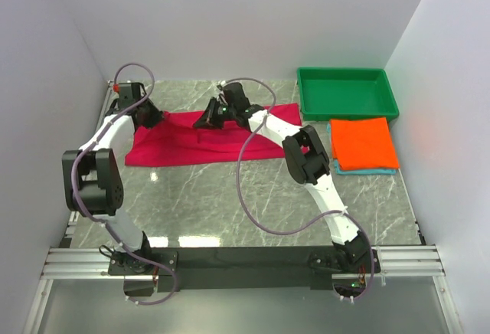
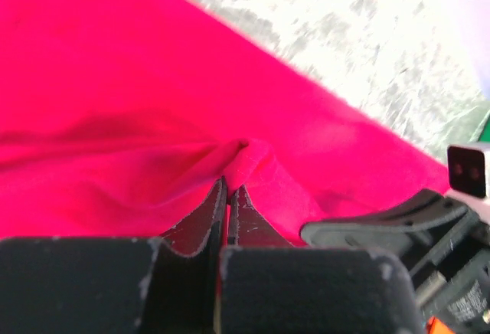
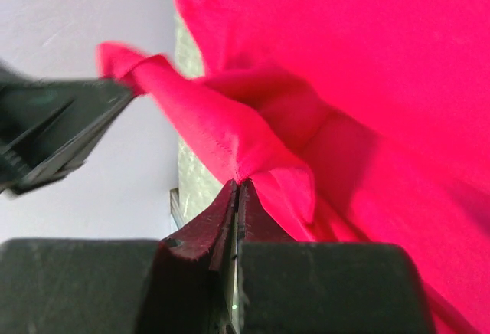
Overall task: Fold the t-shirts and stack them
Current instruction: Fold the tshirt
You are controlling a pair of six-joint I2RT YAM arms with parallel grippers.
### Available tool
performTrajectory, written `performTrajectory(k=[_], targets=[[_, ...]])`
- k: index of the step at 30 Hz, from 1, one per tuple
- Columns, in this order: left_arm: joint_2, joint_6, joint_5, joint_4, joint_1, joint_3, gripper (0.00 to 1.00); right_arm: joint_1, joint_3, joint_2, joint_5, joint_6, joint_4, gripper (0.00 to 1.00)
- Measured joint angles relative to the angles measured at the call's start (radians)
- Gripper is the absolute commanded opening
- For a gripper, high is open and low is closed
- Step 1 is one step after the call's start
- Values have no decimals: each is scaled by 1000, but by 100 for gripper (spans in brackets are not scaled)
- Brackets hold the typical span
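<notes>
The crimson-pink t-shirt (image 1: 207, 141) lies spread across the far middle of the table. My left gripper (image 1: 150, 116) is shut on the shirt's far left edge; the left wrist view shows the cloth (image 2: 153, 81) pinched at the fingertips (image 2: 228, 186). My right gripper (image 1: 208, 117) is shut on the shirt's far edge near its middle; the right wrist view shows a lifted fold (image 3: 222, 135) pinched at the gripper (image 3: 237, 185). The bright orange t-shirt (image 1: 363, 142) lies folded on the teal t-shirt (image 1: 367, 170) at the right.
A green plastic tray (image 1: 347, 93) stands at the back right, just behind the orange and teal stack. White walls close the left, back and right sides. The arm bases sit on a rail at the near edge.
</notes>
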Motion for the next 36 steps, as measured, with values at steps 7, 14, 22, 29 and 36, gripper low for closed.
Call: performTrajectory(k=[7, 14, 22, 29, 36], targets=[[80, 2, 41, 123, 9, 17, 1, -12, 27, 5, -14, -9, 104, 4], [160, -18, 63, 195, 26, 23, 1, -31, 138, 84, -11, 0, 181, 23], [230, -39, 76, 220, 36, 40, 1, -60, 54, 95, 11, -26, 192, 50], [233, -37, 76, 219, 36, 71, 11, -112, -148, -14, 72, -150, 80, 53], [233, -26, 110, 243, 36, 104, 68, -161, -372, -328, 199, -343, -71, 54]])
